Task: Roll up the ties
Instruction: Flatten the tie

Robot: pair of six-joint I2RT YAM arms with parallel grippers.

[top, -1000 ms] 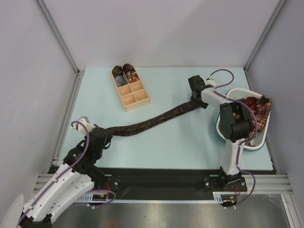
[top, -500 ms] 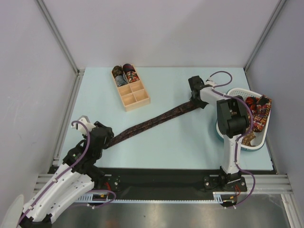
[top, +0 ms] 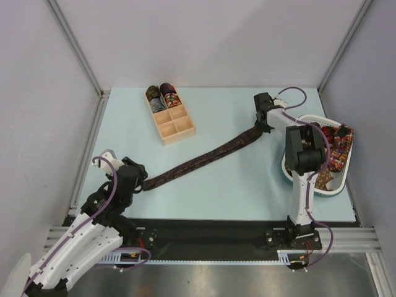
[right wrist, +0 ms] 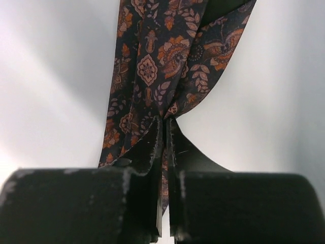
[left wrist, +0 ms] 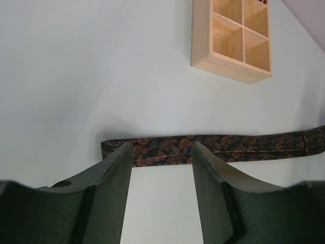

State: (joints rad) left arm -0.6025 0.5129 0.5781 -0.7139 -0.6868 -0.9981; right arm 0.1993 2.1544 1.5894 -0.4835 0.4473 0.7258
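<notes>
A long dark maroon patterned tie [top: 204, 158] lies stretched diagonally over the pale blue table. Its far wide end is pinched in my right gripper [top: 264, 124], which is shut on it; in the right wrist view the fabric [right wrist: 152, 66] hangs out from between the closed fingertips of the right gripper [right wrist: 165, 119]. My left gripper [top: 137, 180] stands open at the tie's near narrow end. In the left wrist view the tie [left wrist: 228, 145] runs flat just past the left gripper [left wrist: 161, 150], with nothing between the fingers. Four rolled ties [top: 161, 96] sit in the box's far compartments.
The wooden compartment box [top: 175, 129] stands at the back left of the table. A white plastic basket [top: 307, 121] with more ties [top: 337, 145] in it sits at the right edge, beside the right arm. Frame posts and walls close in both sides.
The left gripper has opened and let go of the tie's narrow end. The right gripper has shut on the wide end and moved back and right, dragging the tie with it.
</notes>
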